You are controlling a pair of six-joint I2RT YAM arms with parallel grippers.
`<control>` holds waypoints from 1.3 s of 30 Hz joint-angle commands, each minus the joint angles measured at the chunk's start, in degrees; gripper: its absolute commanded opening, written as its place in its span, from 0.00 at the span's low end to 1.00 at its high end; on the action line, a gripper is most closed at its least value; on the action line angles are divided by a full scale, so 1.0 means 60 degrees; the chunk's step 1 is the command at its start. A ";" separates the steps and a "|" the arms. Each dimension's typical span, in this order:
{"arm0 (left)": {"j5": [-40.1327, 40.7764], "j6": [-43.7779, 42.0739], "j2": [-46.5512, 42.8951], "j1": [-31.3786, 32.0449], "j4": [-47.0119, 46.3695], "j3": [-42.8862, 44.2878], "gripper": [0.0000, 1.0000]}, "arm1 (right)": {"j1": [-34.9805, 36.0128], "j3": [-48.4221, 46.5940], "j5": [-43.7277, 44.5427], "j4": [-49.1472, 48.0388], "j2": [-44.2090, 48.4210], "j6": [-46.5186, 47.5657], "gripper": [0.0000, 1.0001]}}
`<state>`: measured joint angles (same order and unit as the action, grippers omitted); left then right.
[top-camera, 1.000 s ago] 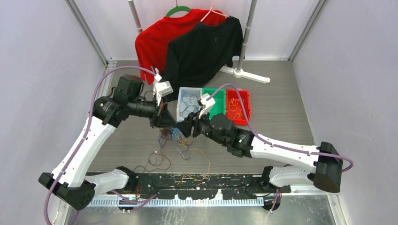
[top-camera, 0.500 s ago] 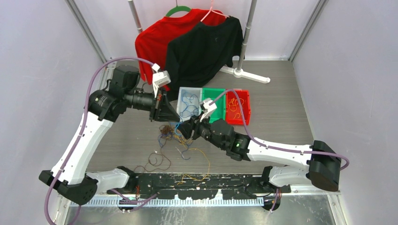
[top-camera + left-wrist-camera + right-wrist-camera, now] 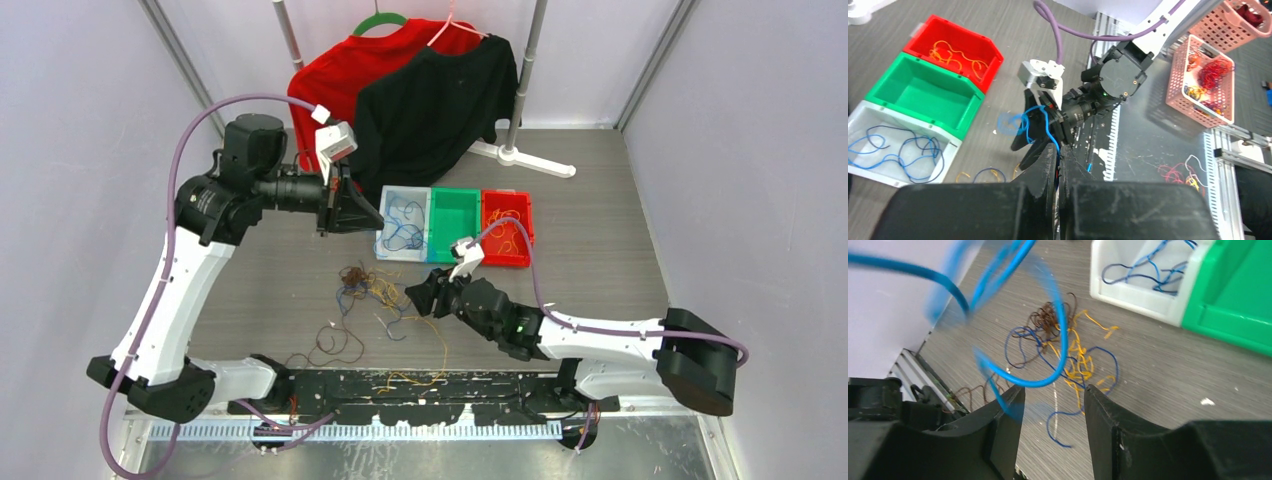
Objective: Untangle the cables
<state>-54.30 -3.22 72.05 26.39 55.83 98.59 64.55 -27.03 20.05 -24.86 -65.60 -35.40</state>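
Observation:
A tangle of brown, blue and yellow-orange cables (image 3: pixel 365 287) lies on the grey table, also seen in the right wrist view as the tangle (image 3: pixel 1063 347). My left gripper (image 3: pixel 376 221) is raised at the left edge of the white bin (image 3: pixel 392 250), shut on a bright blue cable (image 3: pixel 1045 120) that curls away from its tips (image 3: pixel 1060 149). That blue cable (image 3: pixel 1060 325) hangs blurred in front of my right gripper (image 3: pixel 1053 405), which stands open and holds nothing. In the top view the right gripper (image 3: pixel 415 298) is just right of the tangle.
A green bin (image 3: pixel 455 195) and a red bin (image 3: pixel 527 232) with yellow-orange wires stand next to the white one. Loose brown (image 3: pixel 330 345) and yellow (image 3: pixel 430 345) wires lie near the front rail. Red and black shirts (image 3: pixel 430 100) hang behind. Pink baskets (image 3: pixel 1178 75) sit off-table.
My left gripper has risen and moved back toward the white bin, taking the blue cable. My right gripper has drawn away from it, toward the front right, and now hovers beside the tangle.

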 commanded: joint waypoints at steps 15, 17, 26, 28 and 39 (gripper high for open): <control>0.3820 -0.2264 0.1692 -0.0074 -0.2423 -0.0861 0.00 | -0.0036 0.0378 0.1957 0.2477 0.3628 -0.0117 0.78; 0.3965 -0.2373 0.1977 -0.0066 -0.2615 -0.0838 0.00 | -0.0038 0.0385 0.2218 0.2783 0.4024 -0.0086 0.78; 0.4553 -0.2867 0.3769 -0.0058 -0.2919 -0.0245 0.00 | -0.0051 0.0513 0.2996 0.3624 0.5079 -0.0055 0.78; 0.4551 -0.2899 0.4149 -0.0063 -0.2889 -0.0040 0.00 | -0.0051 0.0549 0.3095 0.3670 0.5183 -0.0062 0.79; 0.4700 -0.2672 0.5853 -0.0061 -0.3279 0.0913 0.00 | -0.0093 0.0579 0.3428 0.3777 0.5261 0.0069 0.80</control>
<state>-26.28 -19.86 105.82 26.22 39.97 100.25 64.27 -23.40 37.98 -1.02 -34.85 -35.94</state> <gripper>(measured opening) 0.010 0.800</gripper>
